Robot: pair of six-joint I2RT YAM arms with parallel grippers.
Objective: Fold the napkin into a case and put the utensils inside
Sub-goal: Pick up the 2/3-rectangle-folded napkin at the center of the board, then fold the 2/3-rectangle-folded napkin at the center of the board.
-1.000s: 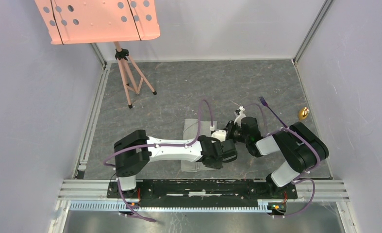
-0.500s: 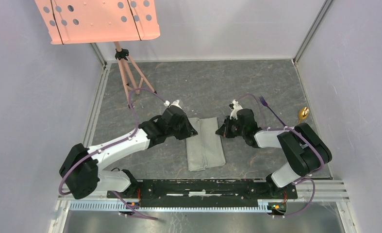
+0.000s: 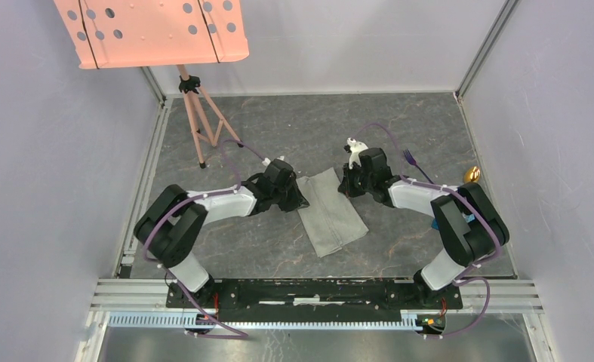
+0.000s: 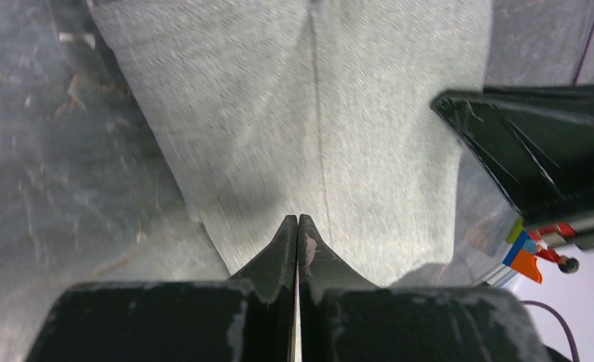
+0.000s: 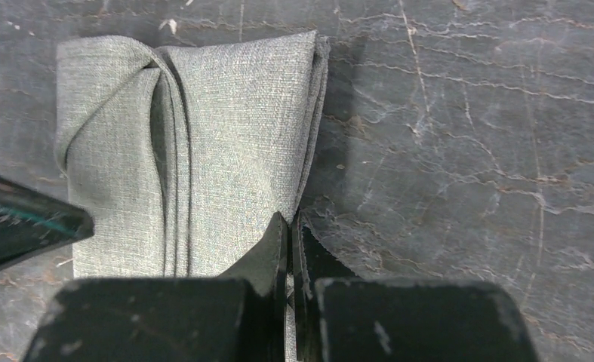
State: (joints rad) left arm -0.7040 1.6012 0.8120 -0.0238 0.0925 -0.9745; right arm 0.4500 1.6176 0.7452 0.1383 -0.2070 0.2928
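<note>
The napkin lies on the dark mat folded into a narrow grey case, slanting from far left to near right. My left gripper is shut on its far left corner; in the left wrist view the closed tips sit on the cloth. My right gripper is shut on the far right edge; cloth shows between its tips. The purple fork and the gold-bowled spoon lie on the mat to the right, apart from the napkin.
A salmon-pink perforated panel stands on a tripod at the far left. Grey walls enclose the mat on three sides. A metal rail runs along the near edge. Coloured toy blocks show in the left wrist view.
Both arms drew back from over the napkin and took hold of its far end. The napkin has turned, its near end swinging right. The left arm's elbow moved in toward the centre.
</note>
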